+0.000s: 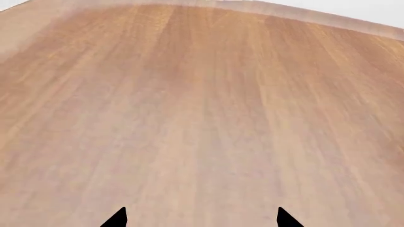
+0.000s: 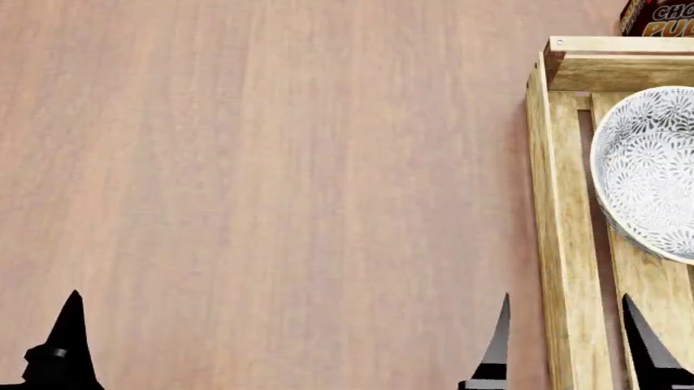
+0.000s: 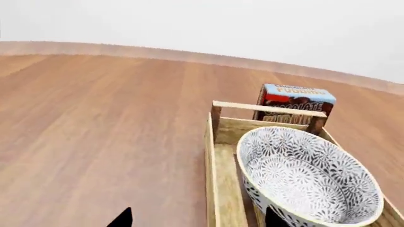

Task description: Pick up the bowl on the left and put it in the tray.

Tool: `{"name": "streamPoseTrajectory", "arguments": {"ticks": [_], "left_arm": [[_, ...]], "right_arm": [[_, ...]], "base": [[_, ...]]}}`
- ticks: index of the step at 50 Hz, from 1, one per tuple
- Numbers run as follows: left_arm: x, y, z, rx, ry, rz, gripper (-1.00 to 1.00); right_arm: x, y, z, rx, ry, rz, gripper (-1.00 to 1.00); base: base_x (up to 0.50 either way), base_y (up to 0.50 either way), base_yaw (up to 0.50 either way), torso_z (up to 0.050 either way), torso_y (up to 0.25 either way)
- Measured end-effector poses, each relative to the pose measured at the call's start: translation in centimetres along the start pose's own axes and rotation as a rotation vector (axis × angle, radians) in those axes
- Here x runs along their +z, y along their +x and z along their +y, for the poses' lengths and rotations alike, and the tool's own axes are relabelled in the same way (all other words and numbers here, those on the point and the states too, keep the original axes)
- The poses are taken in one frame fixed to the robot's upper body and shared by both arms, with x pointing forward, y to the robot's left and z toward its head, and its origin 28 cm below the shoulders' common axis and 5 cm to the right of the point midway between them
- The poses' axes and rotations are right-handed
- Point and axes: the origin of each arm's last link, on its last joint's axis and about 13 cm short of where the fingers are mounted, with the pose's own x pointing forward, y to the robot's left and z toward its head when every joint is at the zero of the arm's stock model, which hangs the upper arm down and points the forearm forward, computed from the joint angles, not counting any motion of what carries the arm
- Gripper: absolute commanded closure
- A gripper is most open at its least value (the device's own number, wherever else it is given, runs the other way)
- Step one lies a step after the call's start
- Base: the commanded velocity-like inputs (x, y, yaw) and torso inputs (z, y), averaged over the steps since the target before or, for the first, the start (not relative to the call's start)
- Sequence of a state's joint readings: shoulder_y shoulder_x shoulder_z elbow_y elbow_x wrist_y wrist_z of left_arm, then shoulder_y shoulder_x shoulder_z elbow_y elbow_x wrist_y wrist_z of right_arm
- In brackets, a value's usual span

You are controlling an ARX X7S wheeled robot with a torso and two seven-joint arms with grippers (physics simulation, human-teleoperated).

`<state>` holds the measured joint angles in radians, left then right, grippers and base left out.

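Observation:
The bowl (image 2: 651, 171), white with a grey-blue floral pattern, sits inside the light-wood tray (image 2: 558, 203) at the right edge of the head view. In the right wrist view the bowl (image 3: 303, 175) rests on the tray's slats (image 3: 218, 189) near the far end rail. My right gripper (image 2: 571, 345) is open and empty, its fingers straddling the tray's near long side, short of the bowl. My left gripper (image 1: 202, 218) is open over bare table with nothing between its fingers. Only one of its fingertips (image 2: 67, 341) shows in the head view, far to the left.
A chocolate pudding box (image 3: 294, 101) stands just beyond the tray's far end rail, with its corner (image 2: 659, 18) showing at the top right of the head view. The wooden table (image 2: 271, 162) stretches left of the tray. Its far edge (image 1: 252, 9) shows in the left wrist view.

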<state>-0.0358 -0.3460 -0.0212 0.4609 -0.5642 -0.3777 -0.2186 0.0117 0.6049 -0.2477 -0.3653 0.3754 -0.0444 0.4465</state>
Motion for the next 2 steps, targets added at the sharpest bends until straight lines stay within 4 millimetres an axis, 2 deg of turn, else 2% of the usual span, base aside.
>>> {"name": "streamPoseTrajectory", "arguments": {"ticks": [2], "left_arm": [[-0.87, -0.15, 0.24, 0.007, 0.005, 0.002, -1.0]], "right_arm": [[-0.98, -0.52, 0.29, -0.023, 0.047, 0.009, -1.0]], "base": [[0.0, 0.0, 0.0, 0.0, 0.0]]}}
